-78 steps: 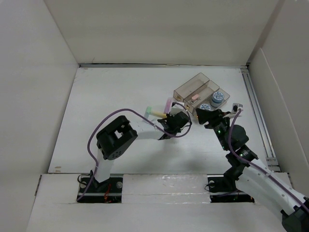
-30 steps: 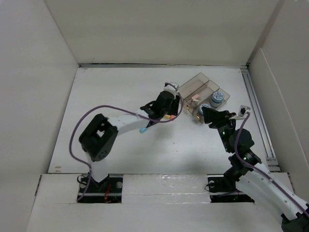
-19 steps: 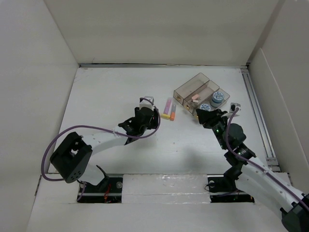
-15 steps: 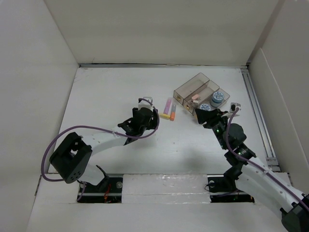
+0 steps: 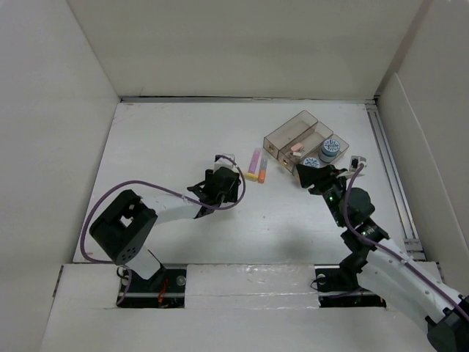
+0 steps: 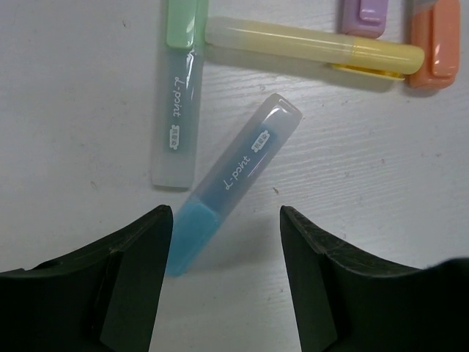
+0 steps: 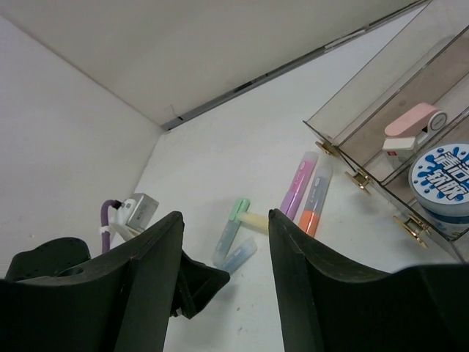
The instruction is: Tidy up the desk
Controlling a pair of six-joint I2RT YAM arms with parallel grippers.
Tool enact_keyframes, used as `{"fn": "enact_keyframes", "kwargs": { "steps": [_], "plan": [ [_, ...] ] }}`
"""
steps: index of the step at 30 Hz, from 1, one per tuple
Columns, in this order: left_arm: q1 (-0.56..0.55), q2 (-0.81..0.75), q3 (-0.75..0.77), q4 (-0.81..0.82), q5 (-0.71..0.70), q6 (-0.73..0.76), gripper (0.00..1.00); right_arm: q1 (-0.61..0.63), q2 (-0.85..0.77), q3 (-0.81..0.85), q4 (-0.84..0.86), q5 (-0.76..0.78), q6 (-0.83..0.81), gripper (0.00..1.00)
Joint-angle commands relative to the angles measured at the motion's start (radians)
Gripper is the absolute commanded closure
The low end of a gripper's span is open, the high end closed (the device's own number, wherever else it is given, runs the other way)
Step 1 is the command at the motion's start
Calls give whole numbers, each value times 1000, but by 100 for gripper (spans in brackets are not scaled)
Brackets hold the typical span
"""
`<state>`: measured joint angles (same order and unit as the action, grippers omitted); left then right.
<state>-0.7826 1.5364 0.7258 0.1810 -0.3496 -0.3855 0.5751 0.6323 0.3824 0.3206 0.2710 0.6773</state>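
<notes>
On the desk [image 5: 161,147], the left gripper [image 5: 227,182] hangs low just left of a purple highlighter [image 5: 254,158] and an orange highlighter [image 5: 261,171] lying side by side. The right gripper [image 5: 308,173] sits at the near corner of the clear tray [image 5: 289,130], which holds a pink item [image 5: 296,147] and blue-topped tubs [image 5: 330,149].

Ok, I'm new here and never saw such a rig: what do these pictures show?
Two robot arms stand at the near edge of a white desk. One picture looks down from above; the other two come from a camera on each wrist, so the dark shapes at the bottom are fingers. The left gripper hangs open over a blue highlighter; a green highlighter, yellow highlighter, purple highlighter and orange highlighter lie nearby. The right gripper, also open, is beside a clear tray. Nothing is held.
</notes>
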Motion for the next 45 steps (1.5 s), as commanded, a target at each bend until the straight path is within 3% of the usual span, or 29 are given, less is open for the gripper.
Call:
{"fn": "enact_keyframes", "kwargs": {
  "steps": [1,9,22,29,32,35,45],
  "plan": [
    [5,30,18,6,-31,20,44,-8,6,35,48,-12,-7,44],
    [5,83,29,12,-13,34,54,-8,10,35,54,-12,-4,44],
    [-41,51,6,55,86,66,96,-8,10,35,54,-12,-4,44],
    [-41,-97,35,78,132,68,99,-8,-5,27,54,-10,-4,44],
    [11,-114,115,97,194,65,97,-8,3,23,64,-13,4,44],
    [36,-24,272,75,222,91,97,-8,26,26,75,-18,2,44],
    [71,525,1042,-132,381,277,97,-8,0,16,61,22,1,44]
  ]
}}
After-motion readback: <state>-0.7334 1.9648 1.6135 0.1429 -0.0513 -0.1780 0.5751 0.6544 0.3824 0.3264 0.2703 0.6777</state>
